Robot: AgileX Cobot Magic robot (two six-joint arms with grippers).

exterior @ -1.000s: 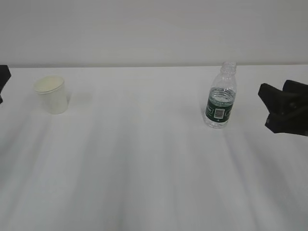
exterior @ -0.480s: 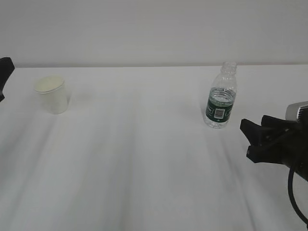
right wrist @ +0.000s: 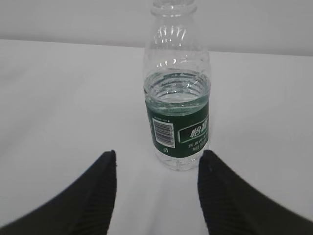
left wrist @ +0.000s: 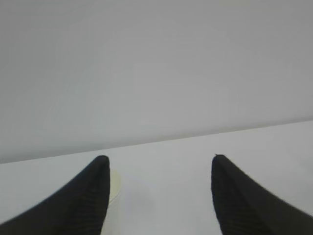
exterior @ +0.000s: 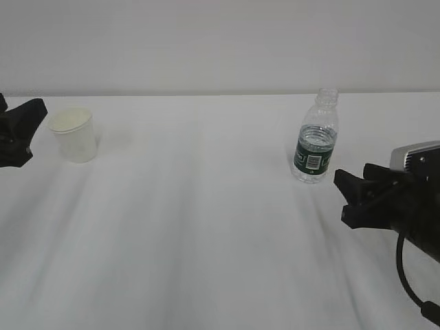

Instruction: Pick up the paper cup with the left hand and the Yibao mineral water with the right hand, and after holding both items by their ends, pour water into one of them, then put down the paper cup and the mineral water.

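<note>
The white paper cup (exterior: 73,133) stands upright at the far left of the table. My left gripper (exterior: 33,127) is open just left of it, higher than the cup. In the left wrist view only a sliver of the cup (left wrist: 114,188) shows beside the left finger of the open left gripper (left wrist: 157,159). The Yibao mineral water (exterior: 315,137), uncapped and upright with a green label, stands right of centre. My right gripper (exterior: 352,194) is open in front of and to the right of it. In the right wrist view the bottle (right wrist: 177,105) stands just ahead of the open right gripper (right wrist: 157,154).
The white table (exterior: 199,220) runs back to a plain pale wall. The right arm's grey-silver block (exterior: 414,157) and black cable (exterior: 405,282) show at the right edge.
My right gripper came down and in toward the bottle from the right edge. My left gripper moved in from the left edge to beside the cup.
</note>
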